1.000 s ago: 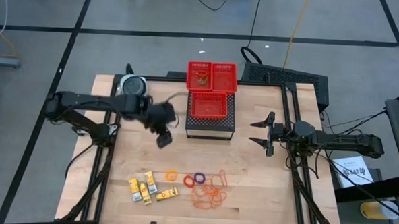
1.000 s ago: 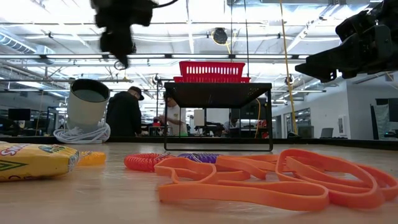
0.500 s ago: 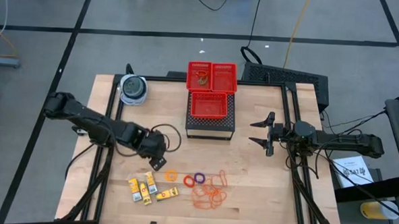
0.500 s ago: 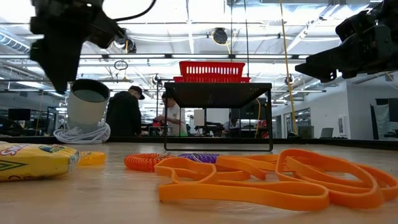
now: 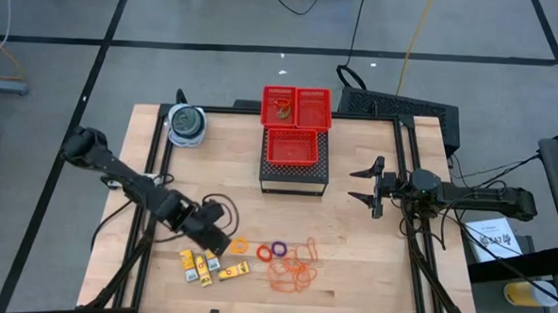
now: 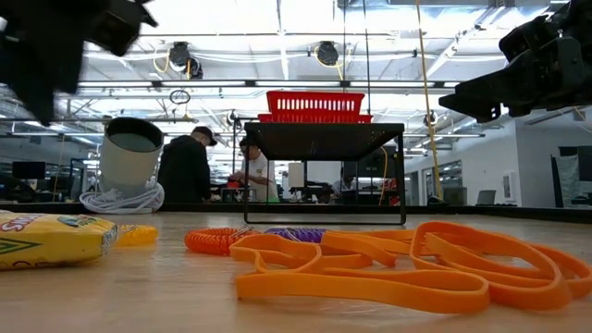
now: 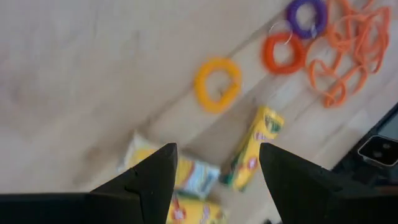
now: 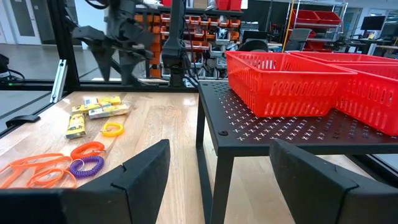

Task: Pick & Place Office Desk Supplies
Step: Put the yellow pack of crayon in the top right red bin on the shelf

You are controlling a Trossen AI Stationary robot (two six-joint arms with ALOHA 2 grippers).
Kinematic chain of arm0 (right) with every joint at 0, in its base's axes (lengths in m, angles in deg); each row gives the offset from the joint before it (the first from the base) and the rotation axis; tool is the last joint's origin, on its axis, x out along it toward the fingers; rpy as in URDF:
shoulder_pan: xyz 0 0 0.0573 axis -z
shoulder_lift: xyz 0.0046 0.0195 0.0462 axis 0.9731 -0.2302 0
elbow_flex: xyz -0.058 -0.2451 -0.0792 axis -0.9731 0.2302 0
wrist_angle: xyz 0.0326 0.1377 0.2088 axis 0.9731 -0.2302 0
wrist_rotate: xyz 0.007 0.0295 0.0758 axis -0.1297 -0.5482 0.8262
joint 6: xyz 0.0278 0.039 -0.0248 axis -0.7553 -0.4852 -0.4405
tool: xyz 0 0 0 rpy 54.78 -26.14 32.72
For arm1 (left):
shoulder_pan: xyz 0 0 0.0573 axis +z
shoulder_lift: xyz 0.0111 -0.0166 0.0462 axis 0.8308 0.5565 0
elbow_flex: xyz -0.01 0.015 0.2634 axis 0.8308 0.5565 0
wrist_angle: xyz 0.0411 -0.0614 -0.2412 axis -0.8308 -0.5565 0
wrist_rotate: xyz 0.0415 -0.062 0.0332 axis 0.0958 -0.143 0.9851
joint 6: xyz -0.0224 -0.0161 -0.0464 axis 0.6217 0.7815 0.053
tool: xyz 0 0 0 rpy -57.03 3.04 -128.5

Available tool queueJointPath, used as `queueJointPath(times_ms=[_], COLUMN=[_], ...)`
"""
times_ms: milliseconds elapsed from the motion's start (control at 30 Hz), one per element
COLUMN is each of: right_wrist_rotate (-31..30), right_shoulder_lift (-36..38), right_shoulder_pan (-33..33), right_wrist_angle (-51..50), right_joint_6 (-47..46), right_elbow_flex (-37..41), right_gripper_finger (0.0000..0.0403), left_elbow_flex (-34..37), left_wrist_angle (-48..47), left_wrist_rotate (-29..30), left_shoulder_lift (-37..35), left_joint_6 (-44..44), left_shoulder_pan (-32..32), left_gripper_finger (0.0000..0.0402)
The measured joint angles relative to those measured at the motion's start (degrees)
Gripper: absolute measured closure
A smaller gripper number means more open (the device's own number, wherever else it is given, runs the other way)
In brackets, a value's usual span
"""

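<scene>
Table (image 5: 350,263): pale wood planks, matte, was noted.
Packets (image 5: 205,264): yellow, flat, rectangular, were found near the front edge.
Rings (image 5: 259,250): coiled, orange, red, purple, were found beside the packets.
Rubber bands (image 5: 293,268): thin orange loops were found heaped.
Left gripper (image 5: 220,245): fingers spread, empty, was seen over the packets.
Right gripper (image 5: 363,187): fingers spread, was seen waiting at the right.

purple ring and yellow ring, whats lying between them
The orange ring lies between the purple ring and the yellow ring; the left wrist view shows it, and the high view shows the same row.
</scene>
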Motion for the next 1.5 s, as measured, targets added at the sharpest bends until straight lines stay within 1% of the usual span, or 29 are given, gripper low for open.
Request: queueJointPath(times_ms=[200, 333, 400, 500, 567, 767, 867, 1067, 1133, 1167, 1300, 1500], right_wrist_rotate=[0.0, 0.0, 0.0, 0.0, 0.0, 0.0, 0.0, 0.0, 0.0, 0.0, 0.0, 0.0], right_shoulder_lift=[0.0, 0.0, 0.0, 0.0, 0.0, 0.0, 0.0, 0.0, 0.0, 0.0, 0.0, 0.0], right_shoulder_pan=[0.0, 0.0, 0.0, 0.0, 0.0, 0.0, 0.0, 0.0, 0.0, 0.0, 0.0, 0.0], right_wrist_angle=[0.0, 0.0, 0.0, 0.0, 0.0, 0.0, 0.0, 0.0, 0.0, 0.0, 0.1, 0.1], right_joint_6=[0.0, 0.0, 0.0, 0.0, 0.0, 0.0, 0.0, 0.0, 0.0, 0.0, 0.0, 0.0], right_elbow_flex=[0.0, 0.0, 0.0, 0.0, 0.0, 0.0, 0.0, 0.0, 0.0, 0.0, 0.0, 0.0], right_gripper_finger=[0.0136, 0.0135, 0.0135, 0.0136, 0.0135, 0.0135, 0.0136, 0.0135, 0.0135, 0.0136, 0.0135, 0.0136], left_elbow_flex=[0.0, 0.0, 0.0, 0.0, 0.0, 0.0, -0.2, -0.3, 0.2, 0.0, 0.0, 0.0], left_wrist_angle=[-0.1, -1.1, -1.3, -1.2, -0.9, -1.1, -1.1, -1.6, -2.5, -2.1, -1.1, 0.0], left_wrist_rotate=[4.3, 4.3, 3.6, 3.3, 1.3, -9.5, -10.8, -7.8, -4.8, -4.4, 1.1, 1.9], left_shoulder_lift=[0.7, 2.5, 4.6, 8.0, 10.2, 15.7, 17.5, 19.3, 19.7, 19.7, 19.7, 19.7], left_joint_6=[17.1, 26.7, 31.1, 35.2, 37.3, 44.1, 45.7, 45.3, 43.1, 42.4, 38.2, 34.5], left_shoulder_pan=[-5.3, -7.3, -7.5, -7.6, -7.3, -5.9, -5.4, -3.9, -3.4, -3.1, -2.3, -1.4], left_gripper_finger=[0.0165, 0.0165, 0.0165, 0.0165, 0.0165, 0.0165, 0.0165, 0.0165, 0.0165, 0.0165, 0.0165, 0.0168])
